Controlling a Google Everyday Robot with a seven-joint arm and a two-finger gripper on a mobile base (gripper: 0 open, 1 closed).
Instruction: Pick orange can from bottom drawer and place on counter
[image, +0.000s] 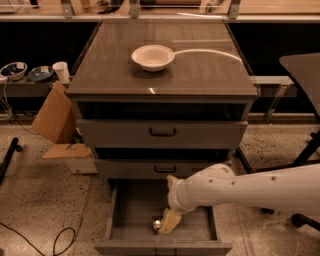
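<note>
The bottom drawer (127, 220) is pulled open under two closed grey drawers. The orange can (157, 225) lies on its floor near the front, mostly hidden by my gripper. My gripper (167, 223) reaches down into the drawer from the right on a white arm (250, 187), its pale finger right against the can. The counter (115, 70) is the glossy grey-brown top of the cabinet.
A white bowl (153, 56) stands on the counter with a pale streak of reflected light curving to the right. Cardboard (52, 120) leans at the cabinet's left. Bowls and a cup (62, 71) sit on a low shelf at the left. A dark table (305, 70) stands right.
</note>
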